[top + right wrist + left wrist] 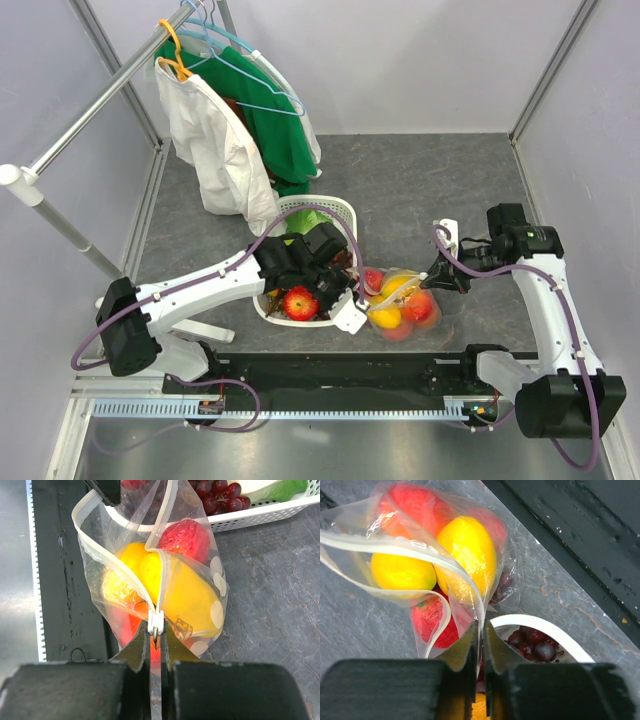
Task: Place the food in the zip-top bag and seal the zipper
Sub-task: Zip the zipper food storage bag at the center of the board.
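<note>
This is a robotics lab test cell, not a home. A grey stone-look table (440, 170) is boxed in by plain pale panels (400, 60), with metal frame posts (545, 70) at its far corners. Two white arms, left (200, 290) and right (555, 310), trail purple cables from a black base bar (330, 375) along the near edge. A clothes rail (100, 100) with hung garments (225, 150), a white basket (335, 208) and a zip-top bag (216, 585) of glossy fruit (400, 300) read as staged props.
</note>
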You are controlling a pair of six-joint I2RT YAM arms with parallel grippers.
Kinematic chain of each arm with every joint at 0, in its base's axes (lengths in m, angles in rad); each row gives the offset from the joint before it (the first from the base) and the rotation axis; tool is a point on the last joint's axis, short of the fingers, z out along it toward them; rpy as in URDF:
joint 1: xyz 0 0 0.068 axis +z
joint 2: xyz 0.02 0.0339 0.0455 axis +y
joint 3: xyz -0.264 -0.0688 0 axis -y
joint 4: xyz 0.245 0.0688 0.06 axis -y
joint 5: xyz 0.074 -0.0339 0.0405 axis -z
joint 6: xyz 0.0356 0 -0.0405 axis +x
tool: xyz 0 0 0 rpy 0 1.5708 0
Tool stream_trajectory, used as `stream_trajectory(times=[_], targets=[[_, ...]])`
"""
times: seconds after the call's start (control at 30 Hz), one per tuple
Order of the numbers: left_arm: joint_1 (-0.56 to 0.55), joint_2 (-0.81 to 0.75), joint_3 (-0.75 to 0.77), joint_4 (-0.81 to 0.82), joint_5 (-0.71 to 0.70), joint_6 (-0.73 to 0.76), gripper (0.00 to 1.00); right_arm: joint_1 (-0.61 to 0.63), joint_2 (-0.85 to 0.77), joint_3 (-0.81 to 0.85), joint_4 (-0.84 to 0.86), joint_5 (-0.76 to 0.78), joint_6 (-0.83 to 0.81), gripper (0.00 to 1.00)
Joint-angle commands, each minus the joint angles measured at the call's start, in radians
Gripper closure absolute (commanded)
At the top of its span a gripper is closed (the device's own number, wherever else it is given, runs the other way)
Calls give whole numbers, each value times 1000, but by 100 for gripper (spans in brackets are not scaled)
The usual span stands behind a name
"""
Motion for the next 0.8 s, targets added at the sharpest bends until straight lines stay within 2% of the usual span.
stream_trajectory(times=[0.0,0.07,0.1,0.13,0.23,0.47,0.77], targets=[[24,-28,58,120,49,-249,82,3,-40,38,-93,-31,-12,100],[39,-47,84,182,75,-351,75,3,-50,53,-91,-34,-8,100],[62,-54,92,264,81,-474,69,3,-60,55,-91,-37,-5,100],[76,-58,100,309,86,-538,57,3,-65,58,-91,-39,-5,100],[119,-42,148,446,101,-734,48,5,-87,58,-85,-45,-6,100],[119,109,305,478,167,-897,47,3,-100,68,-80,-46,-11,100],[37,215,350,506,149,-936,50,3,-137,72,-77,-48,-8,100]])
